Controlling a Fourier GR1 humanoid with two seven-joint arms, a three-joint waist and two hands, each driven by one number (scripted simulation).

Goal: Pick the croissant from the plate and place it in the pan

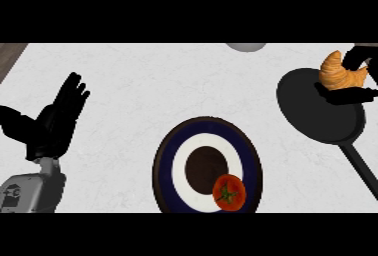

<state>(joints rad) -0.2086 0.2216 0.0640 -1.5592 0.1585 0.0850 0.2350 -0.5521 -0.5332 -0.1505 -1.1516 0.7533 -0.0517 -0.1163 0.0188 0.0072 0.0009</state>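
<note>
A: White marbled bench [133, 75] across head view; darker strip at top left corner. Pale rounded object [246, 46] cut by top edge, identity unclear.

B: Noted. Plate position?

A: Round plate [168, 170] low centre: dark rim, navy band, white ring, brown middle. Red tomato [229, 193] with green stalk on lower right part of plate, overlapping white ring and navy band. No croissant on plate.

B: Croissant location?

A: Up at right. Golden croissant [339, 73] held in right hand [347, 92], black fingers curled round it from below and from right side, one tip pointing up. Positioned over upper right part of black pan [317, 115]. Contact between croissant and pan surface: cannot tell.

B: Pan details?

A: Round, black, right of plate and apart from it. Long handle [363, 167] running down toward lower right edge.

B: Left side?

A: Left hand [55, 117] at left edge, wide open, fingers straight and pointing up, thumb out to left, holding nothing. Resting, well apart from plate. Grey forearm [33, 192] below it, entering from lower left.
</note>
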